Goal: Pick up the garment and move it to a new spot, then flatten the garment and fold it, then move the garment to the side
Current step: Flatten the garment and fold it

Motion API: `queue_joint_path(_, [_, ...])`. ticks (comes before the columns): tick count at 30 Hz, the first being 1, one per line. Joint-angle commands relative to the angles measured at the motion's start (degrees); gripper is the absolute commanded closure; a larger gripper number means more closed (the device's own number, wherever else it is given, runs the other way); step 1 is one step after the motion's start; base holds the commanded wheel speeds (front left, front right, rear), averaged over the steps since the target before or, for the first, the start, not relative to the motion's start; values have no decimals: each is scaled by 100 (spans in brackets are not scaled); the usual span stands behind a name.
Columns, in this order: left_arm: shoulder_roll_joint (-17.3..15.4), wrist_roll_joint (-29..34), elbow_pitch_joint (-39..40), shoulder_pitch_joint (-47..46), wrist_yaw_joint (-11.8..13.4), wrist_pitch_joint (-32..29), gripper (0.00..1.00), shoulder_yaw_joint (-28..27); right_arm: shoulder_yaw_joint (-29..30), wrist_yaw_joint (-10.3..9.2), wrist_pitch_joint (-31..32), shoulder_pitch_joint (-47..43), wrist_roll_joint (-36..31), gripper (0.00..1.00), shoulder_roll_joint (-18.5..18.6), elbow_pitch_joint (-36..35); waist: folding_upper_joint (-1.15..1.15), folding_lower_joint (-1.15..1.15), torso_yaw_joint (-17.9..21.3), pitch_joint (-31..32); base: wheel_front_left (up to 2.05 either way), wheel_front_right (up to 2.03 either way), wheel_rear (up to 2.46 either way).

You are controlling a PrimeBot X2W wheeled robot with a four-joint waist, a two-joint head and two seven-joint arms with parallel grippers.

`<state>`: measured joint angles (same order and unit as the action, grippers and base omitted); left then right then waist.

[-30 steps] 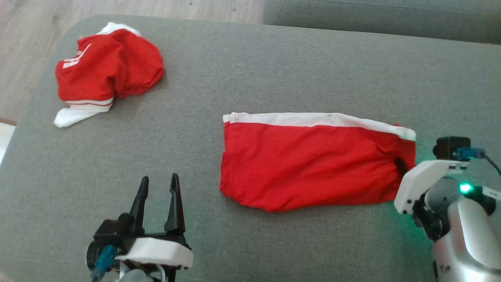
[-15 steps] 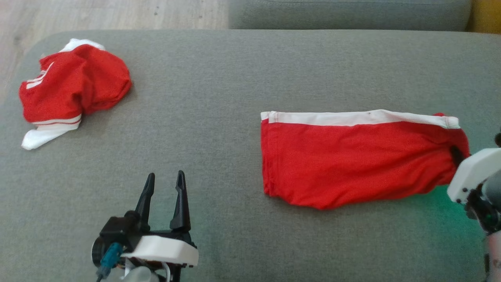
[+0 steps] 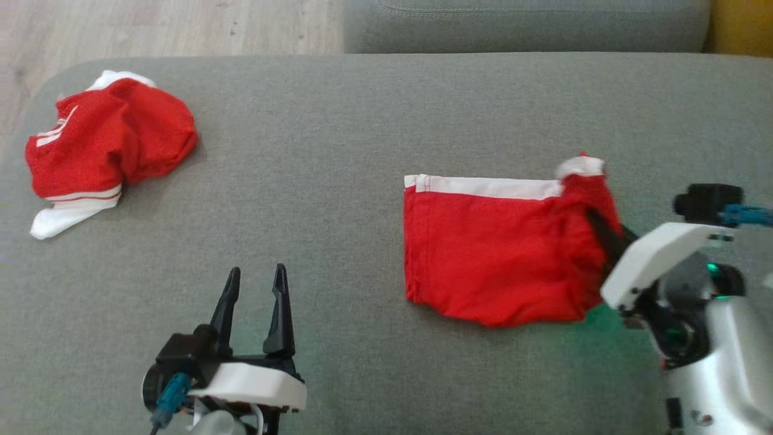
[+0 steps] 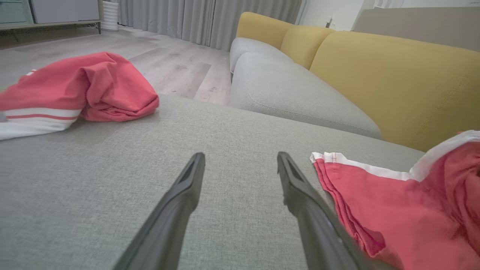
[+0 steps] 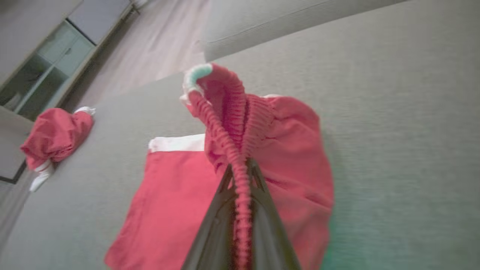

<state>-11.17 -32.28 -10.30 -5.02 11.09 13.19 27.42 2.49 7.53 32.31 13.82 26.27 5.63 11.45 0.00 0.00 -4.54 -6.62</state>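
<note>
The grey cushion (image 3: 338,121) is my work surface and takes up most of the head view. On it, toward 3 o'clock from the middle, lies the garment (image 3: 489,254). It is a pair of red shorts, already doubled over, with its long axis running from 9 o'clock to 3 o'clock. Most of it lies flat on the cushion, but the 3 o'clock end is bunched and raised off the fabric. Far off at 10 o'clock a second, crumpled garment (image 3: 102,145) in red and white sits in a heap, well apart from the one I am working on.

My right fingers (image 3: 604,229) are at the 3 o'clock end of the shorts, pinched shut on the gathered elastic waistband (image 5: 232,150), which runs up between them in a ribbed ridge. My left fingers (image 3: 276,296) are spread wide and hold nothing. They hover well above bare cushion, with the near corner of the shorts at about 2 o'clock from them. The right arm is the one on the cloth, so I judge that any drag or fold across will go from 3 o'clock toward 9 o'clock, along the long axis.

A white band (image 3: 489,186) edges the 12 o'clock side, and its raised end curls up beside my grip.
</note>
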Motion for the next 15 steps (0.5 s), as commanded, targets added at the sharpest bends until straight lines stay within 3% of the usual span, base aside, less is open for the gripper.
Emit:
queue_joint_path(1, [-59, -17, 179, -246, 8, 62, 0, -191, -302, -4, 5, 270, 141, 100, -99, -309, 0, 0, -71, 17, 0, 0, 0])
queue_joint_path(7, [-29, -32, 183, -255, -9, 57, 0, -139, -796, -4, -154, 447, 273, 100, -255, -92, 0, 0, -273, 22, 0, 0, 0])
queue_joint_path(15, [89, -57, 78, -289, -78, 77, 0, -34, -1484, -4, -576, 832, 566, 100, -273, 788, 0, 0, -571, 2, 0, 0, 0])
